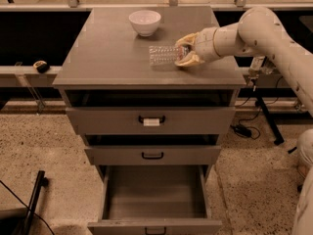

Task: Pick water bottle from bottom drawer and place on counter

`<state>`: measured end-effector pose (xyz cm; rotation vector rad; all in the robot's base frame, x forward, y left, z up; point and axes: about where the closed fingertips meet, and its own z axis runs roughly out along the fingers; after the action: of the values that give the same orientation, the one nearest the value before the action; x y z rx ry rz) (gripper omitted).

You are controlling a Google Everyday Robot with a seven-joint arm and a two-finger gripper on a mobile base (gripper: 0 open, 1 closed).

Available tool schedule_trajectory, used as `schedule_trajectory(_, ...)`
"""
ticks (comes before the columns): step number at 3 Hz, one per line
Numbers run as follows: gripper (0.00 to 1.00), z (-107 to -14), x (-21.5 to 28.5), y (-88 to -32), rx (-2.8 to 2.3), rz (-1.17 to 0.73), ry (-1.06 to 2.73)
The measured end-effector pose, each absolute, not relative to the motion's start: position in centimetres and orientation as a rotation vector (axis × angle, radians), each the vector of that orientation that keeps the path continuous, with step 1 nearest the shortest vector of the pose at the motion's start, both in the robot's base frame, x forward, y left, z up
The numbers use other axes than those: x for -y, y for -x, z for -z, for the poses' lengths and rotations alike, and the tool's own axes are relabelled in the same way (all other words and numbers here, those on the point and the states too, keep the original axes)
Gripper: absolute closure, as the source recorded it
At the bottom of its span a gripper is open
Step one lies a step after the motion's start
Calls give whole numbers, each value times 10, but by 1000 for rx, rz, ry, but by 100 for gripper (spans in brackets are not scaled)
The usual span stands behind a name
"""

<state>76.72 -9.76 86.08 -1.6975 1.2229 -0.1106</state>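
Observation:
The water bottle (164, 55) lies on its side on the counter (105, 58), just right of the middle, with its right end between my fingers. My gripper (186, 50) reaches in from the right at counter height and is opening around the bottle's end; one finger (187, 38) is behind it and one finger (190, 60) in front. The cap is hidden by the gripper. The bottom drawer (154, 223) is pulled out and its inside shows nothing in it.
A white bowl (145, 22) stands at the back of the counter, left of the gripper. The upper drawer (150, 120) and the middle drawer (152, 155) stand slightly ajar. A black stand and cables (264, 114) are on the floor at the right.

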Motion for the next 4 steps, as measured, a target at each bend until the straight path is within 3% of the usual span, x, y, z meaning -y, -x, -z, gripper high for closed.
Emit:
schedule_trajectory(2, 11, -867, 96, -767, -1225, 93, 1703)
schedule_trajectory(3, 0, -887, 90, -764, -1232, 103, 1740)
schedule_trajectory(4, 15, -911, 88, -759, -1251, 135, 1784)
